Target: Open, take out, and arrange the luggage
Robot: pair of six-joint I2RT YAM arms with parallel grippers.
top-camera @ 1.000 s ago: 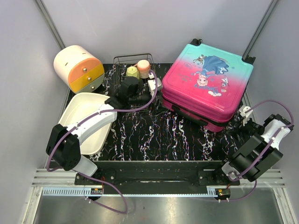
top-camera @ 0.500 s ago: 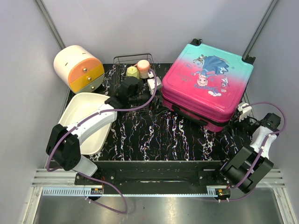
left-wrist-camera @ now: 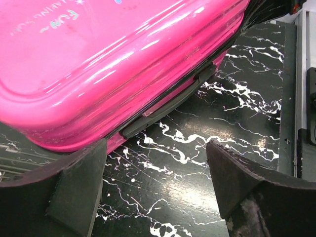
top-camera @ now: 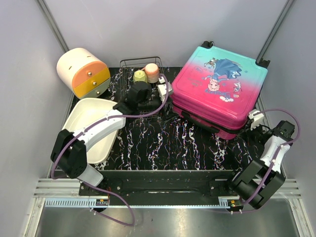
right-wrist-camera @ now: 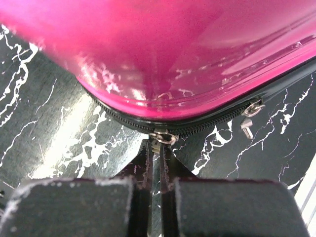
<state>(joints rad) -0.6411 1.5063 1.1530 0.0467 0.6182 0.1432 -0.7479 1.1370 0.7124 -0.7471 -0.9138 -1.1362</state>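
Observation:
The luggage (top-camera: pixel 219 91), pink fading to teal with a cartoon girl print, lies closed at the back right of the table. My left gripper (top-camera: pixel 165 89) sits at its left side and stands open. In the left wrist view nothing lies between the fingers of the left gripper (left-wrist-camera: pixel 157 163), and the luggage's pink shell (left-wrist-camera: pixel 113 59) and black side handle (left-wrist-camera: pixel 173 101) lie just ahead. My right gripper (top-camera: pixel 254 117) is at the near right corner. In the right wrist view the right gripper (right-wrist-camera: pixel 157 148) is shut on a metal zipper pull (right-wrist-camera: pixel 163 137) under the luggage (right-wrist-camera: pixel 173 49).
A second zipper pull (right-wrist-camera: pixel 249 116) hangs to the right along the black zipper. A white-and-orange drawer box (top-camera: pixel 83 73) stands at the back left. A wire basket (top-camera: pixel 129 63) behind my left gripper holds two cups. A white basin (top-camera: pixel 91 126) lies under my left arm.
My right gripper has moved in to the luggage's corner and shut on the zipper pull. My left gripper has shifted slightly toward the luggage and narrowed a little.

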